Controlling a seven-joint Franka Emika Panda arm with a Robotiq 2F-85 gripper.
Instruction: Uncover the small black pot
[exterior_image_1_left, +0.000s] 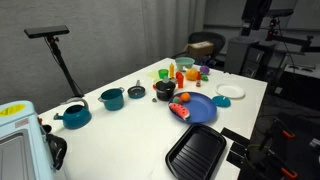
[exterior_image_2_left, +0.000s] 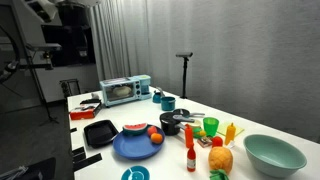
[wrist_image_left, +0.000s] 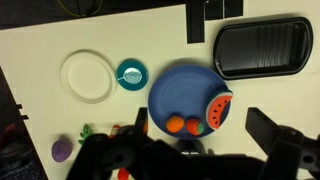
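Well above the table (wrist_image_left: 120, 35), tool (wrist_image_left: 195, 158) wide open.

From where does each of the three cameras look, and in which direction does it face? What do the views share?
Exterior view: beside the toaster oven, looking along the table to the white plate; the dark shape at top right is perhaps the arm.
Exterior view: at the opposite end, behind the teal bowl, looking back at the toaster oven; arm at top left.
Wrist view: high above, looking straight down; open fingers at the bottom edge.
Shared: all three show the blue plate and black grill pan.
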